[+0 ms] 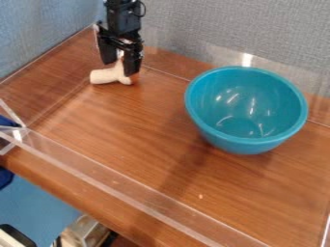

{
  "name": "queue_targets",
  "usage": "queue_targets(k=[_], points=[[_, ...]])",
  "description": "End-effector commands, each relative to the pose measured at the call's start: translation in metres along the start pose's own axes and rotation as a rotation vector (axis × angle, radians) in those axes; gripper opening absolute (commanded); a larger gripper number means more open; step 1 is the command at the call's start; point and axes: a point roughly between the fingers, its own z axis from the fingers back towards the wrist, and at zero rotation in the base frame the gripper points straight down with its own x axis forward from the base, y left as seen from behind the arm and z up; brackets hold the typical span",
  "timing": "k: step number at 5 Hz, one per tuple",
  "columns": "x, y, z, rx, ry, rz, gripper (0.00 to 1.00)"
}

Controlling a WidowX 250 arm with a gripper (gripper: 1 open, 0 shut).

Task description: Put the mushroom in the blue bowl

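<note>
The mushroom [107,76] lies on its side at the back left of the wooden table, cream stem pointing left, tan cap toward the gripper. My black gripper [120,64] hangs over its cap end with the fingers spread open around it, low near the table. Whether the fingers touch the mushroom is unclear. The blue bowl [246,108] sits upright on the right side of the table, well apart from the gripper, with nothing inside.
Clear plastic walls [77,154] edge the table along the front and left sides, and another clear panel [258,60] stands behind the bowl. A grey fabric wall [52,29] runs behind the table.
</note>
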Motion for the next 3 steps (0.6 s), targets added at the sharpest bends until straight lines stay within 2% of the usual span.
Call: queue_targets(k=[1,2,3], points=[[0.0035,0.0147,0.0263,0.033,-0.061,-0.048,1.00],[0.0029,0.0174,0.0290,0.032,-0.061,-0.108,1.00],[0.0100,0.0215,0.0211,0.029,-0.063,-0.087,1.00]])
